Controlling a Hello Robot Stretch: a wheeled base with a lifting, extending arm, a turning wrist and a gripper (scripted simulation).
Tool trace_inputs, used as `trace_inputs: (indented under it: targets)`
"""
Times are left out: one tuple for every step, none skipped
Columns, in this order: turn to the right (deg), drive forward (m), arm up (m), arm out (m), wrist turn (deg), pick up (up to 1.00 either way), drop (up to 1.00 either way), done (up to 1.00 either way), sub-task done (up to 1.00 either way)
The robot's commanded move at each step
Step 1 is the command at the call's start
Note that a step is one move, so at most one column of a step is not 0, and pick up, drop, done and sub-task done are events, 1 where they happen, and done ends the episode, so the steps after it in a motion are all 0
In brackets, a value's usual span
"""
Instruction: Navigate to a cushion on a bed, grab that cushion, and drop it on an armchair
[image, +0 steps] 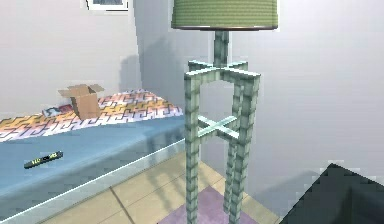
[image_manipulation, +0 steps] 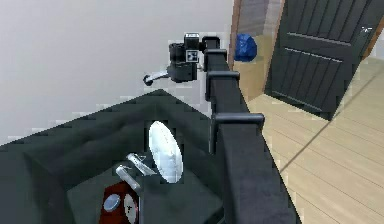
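A white oval cushion (image_manipulation: 165, 150) stands on edge on the dark armchair (image_manipulation: 70, 150) in the arm side view. Above and beyond it, my gripper (image_manipulation: 152, 76) reaches out at the end of the dark arm (image_manipulation: 232, 120), with bare white wall behind its fingers, and it holds nothing. In the forward view, the bed (image: 90, 160) with a blue cover and a patterned blanket runs along the left wall.
A cardboard box (image: 82, 99) and a small dark remote-like thing (image: 43, 159) lie on the bed. A floor lamp (image: 222, 110) with a green shade stands just ahead. A metal thing (image_manipulation: 130, 170) and a reddish dial thing (image_manipulation: 118, 203) lie on the armchair. A dark door (image_manipulation: 320, 50) and a blue thing (image_manipulation: 246, 45) are at the right.
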Motion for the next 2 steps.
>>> trace_inputs:
  targets:
    - [0.0, 0.00, -0.22, 0.00, 0.0, 0.00, 0.00, 0.00, 0.00]
    - [0.0, 0.00, -0.32, 0.00, 0.0, 0.00, 0.00, 0.00, 0.00]
